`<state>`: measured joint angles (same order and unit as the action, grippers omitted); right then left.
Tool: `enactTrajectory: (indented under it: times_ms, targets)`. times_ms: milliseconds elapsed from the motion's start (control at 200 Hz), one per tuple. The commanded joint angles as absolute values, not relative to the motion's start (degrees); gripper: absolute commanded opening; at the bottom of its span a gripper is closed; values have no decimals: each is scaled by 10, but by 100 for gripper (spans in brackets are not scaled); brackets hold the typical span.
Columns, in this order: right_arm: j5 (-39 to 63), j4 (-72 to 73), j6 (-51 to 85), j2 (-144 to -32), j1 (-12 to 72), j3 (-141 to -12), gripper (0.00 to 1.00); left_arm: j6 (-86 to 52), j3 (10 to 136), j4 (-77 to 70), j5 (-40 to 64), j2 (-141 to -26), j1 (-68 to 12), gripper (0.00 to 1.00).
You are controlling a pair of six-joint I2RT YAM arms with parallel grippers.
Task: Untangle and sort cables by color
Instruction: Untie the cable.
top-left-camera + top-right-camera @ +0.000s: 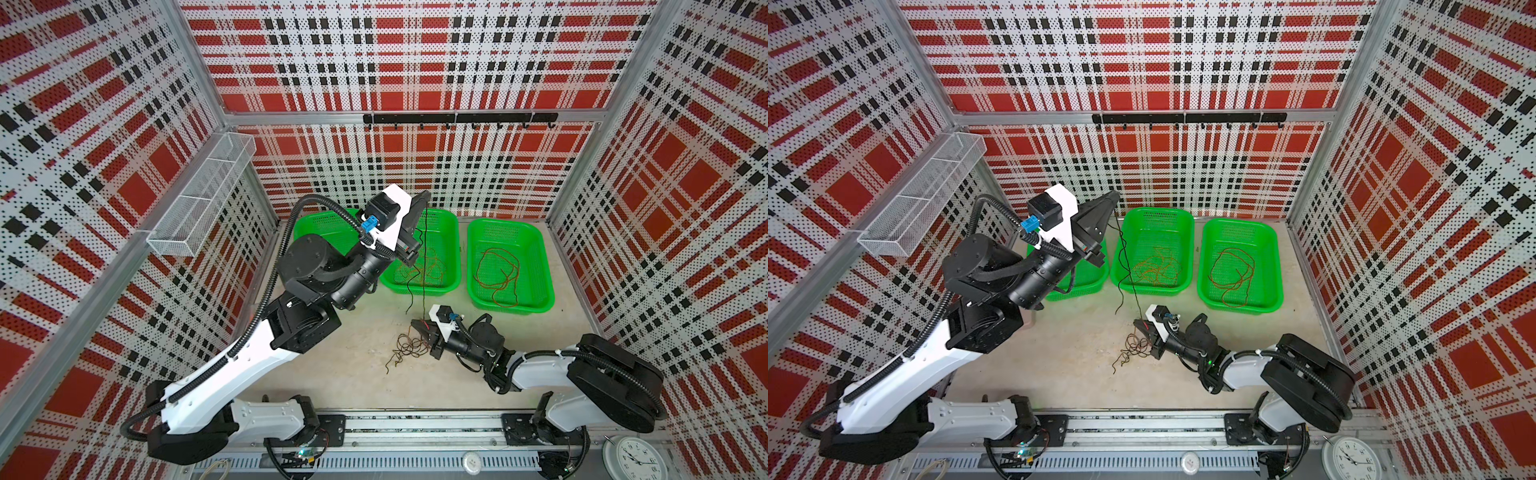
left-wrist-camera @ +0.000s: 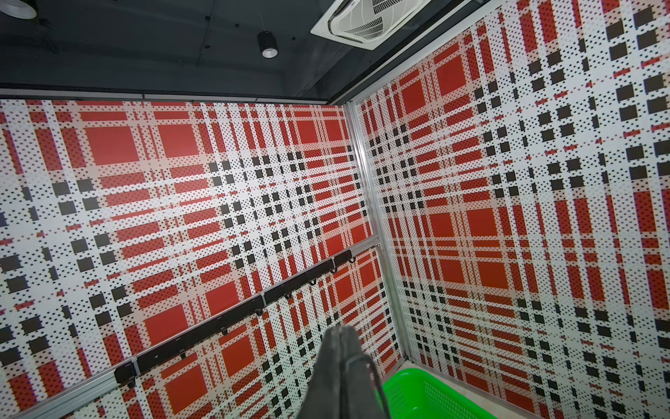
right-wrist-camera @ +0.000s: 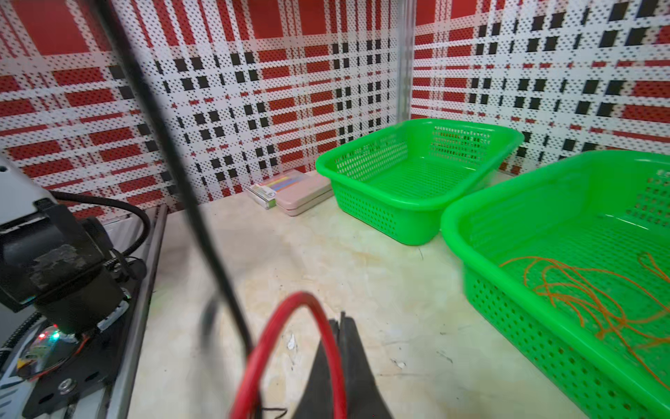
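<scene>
My left gripper (image 1: 426,195) (image 1: 1115,195) (image 2: 340,328) is raised above the green baskets and shut on a thin black cable (image 1: 424,257) (image 1: 1128,270) (image 2: 375,377). That cable hangs straight down to a tangle of dark and brownish cables (image 1: 409,347) (image 1: 1133,347) on the table. My right gripper (image 1: 415,323) (image 1: 1138,322) (image 3: 340,319) lies low at the tangle, shut. A red cable loop (image 3: 301,301) arches up from between its fingers. Orange cables (image 1: 419,266) (image 3: 580,297) lie in the middle basket (image 1: 451,249), a reddish-brown one (image 1: 498,270) in the right basket (image 1: 542,266).
A third green basket (image 3: 417,170) (image 1: 1075,286) at the left holds nothing and is partly hidden by my left arm in both top views. A pink box (image 3: 297,192) lies by the left wall. A wire shelf (image 1: 203,195) and a hook rail (image 1: 457,118) hang on the walls.
</scene>
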<state>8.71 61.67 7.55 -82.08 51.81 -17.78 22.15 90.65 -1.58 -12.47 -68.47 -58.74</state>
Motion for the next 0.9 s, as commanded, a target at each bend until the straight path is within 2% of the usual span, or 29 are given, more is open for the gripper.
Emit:
enactTrajectory:
  times_ms: [0, 185, 351, 471, 671, 731, 762, 822, 892]
  targets:
    - [30, 567, 77, -799, 505, -163, 0, 233, 943, -23, -125, -682, -569, 0]
    - [4, 537, 126, -787, 472, -132, 0, 220, 966, -19, -90, -684, -511, 0]
    - [-37, 437, 140, -789, 467, -150, 0, 215, 985, -12, -64, -695, -481, 0]
    - [-47, 435, 139, -782, 467, -149, 0, 214, 984, -7, -55, -702, -452, 0]
    - [-38, 382, 121, -752, 467, -173, 0, 166, 920, -34, 8, -703, -332, 0]
    - [-37, 365, 116, -736, 467, -179, 7, 144, 895, -55, 29, -703, -295, 0]
    - [-38, 358, 115, -727, 467, -181, 15, 132, 886, -63, 39, -705, -277, 0]
    - [-35, 341, 111, -709, 467, -188, 23, 110, 864, -82, 56, -711, -244, 0]
    - [-35, 319, 104, -689, 467, -195, 38, 91, 832, -110, 71, -717, -208, 0]
